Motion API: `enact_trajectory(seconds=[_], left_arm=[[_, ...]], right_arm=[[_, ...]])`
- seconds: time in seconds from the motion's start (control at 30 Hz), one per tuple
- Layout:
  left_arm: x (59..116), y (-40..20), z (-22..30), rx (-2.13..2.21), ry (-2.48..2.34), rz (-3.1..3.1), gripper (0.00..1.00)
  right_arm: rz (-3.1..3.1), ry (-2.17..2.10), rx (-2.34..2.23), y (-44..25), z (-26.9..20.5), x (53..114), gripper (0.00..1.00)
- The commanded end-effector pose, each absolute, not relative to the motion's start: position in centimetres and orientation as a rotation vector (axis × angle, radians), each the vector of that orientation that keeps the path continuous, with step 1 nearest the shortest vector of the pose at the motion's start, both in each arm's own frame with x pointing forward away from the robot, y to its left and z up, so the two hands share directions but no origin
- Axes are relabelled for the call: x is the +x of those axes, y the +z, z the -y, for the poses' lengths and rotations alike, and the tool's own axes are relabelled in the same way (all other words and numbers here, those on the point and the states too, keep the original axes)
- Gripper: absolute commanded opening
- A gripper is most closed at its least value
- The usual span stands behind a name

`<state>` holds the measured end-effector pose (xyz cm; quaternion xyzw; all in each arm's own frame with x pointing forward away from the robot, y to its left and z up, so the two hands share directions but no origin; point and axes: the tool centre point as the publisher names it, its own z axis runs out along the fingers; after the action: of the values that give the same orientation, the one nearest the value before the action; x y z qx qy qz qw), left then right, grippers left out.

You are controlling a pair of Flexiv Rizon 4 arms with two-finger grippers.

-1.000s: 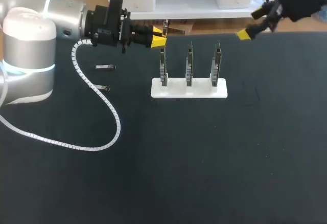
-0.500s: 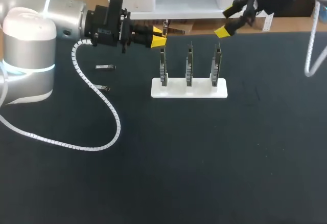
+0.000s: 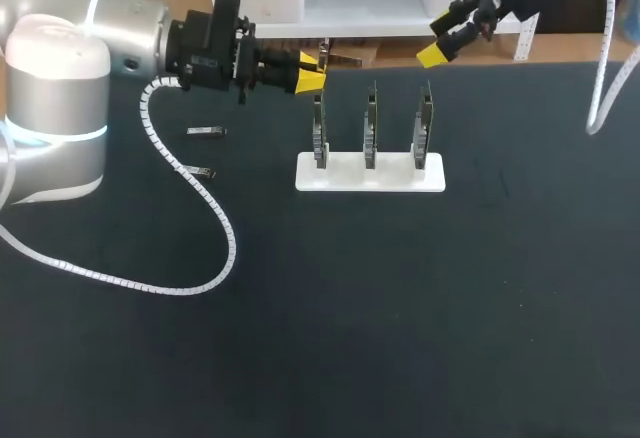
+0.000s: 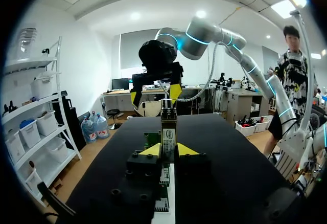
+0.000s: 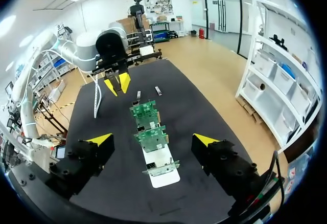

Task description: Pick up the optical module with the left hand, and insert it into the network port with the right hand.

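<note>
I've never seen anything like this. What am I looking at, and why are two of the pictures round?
Two robot arms work at a black table. The square picture looks down from above; each round one comes from a camera on an arm's wrist. The left hand is closed on a small metal module, held above the table. The right hand hangs open and empty. On the table is a white stand with three upright circuit boards; two spare modules lie near a white coiled cable.

A black table (image 3: 400, 308) is carrying the set-up. A white base (image 3: 370, 180) is standing toward its far side. Two small metal modules are lying flat to the left, well apart from it: the rear module (image 3: 206, 132) and the front module (image 3: 203, 172).
</note>
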<state>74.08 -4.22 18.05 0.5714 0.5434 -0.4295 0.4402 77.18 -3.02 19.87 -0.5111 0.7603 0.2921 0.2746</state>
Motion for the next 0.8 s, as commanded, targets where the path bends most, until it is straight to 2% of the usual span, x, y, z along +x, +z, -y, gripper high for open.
enact_trajectory(seconds=[0.03, 0.23, 0.57, 0.8], left_arm=[[74.4, 18.1, 4.2, 1.426, -1.071, -1.351, 0.0], [74.4, 18.1, 4.2, 1.426, -1.071, -1.351, 0.0], [74.4, 18.1, 4.2, 1.426, -1.071, -1.351, 0.0], [74.4, 18.1, 4.2, 1.426, -1.071, -1.351, 0.0]], right_arm=[[-2.043, 0.783, -1.372, 19.9, 3.0, 77.0, 1.0], [-2.043, 0.783, -1.372, 19.9, 3.0, 77.0, 1.0], [-1.789, 0.692, -1.677, 23.7, -3.0, 78.1, 1.0], [-1.617, 0.703, -1.726, 22.8, -5.4, 76.7, 1.0]])
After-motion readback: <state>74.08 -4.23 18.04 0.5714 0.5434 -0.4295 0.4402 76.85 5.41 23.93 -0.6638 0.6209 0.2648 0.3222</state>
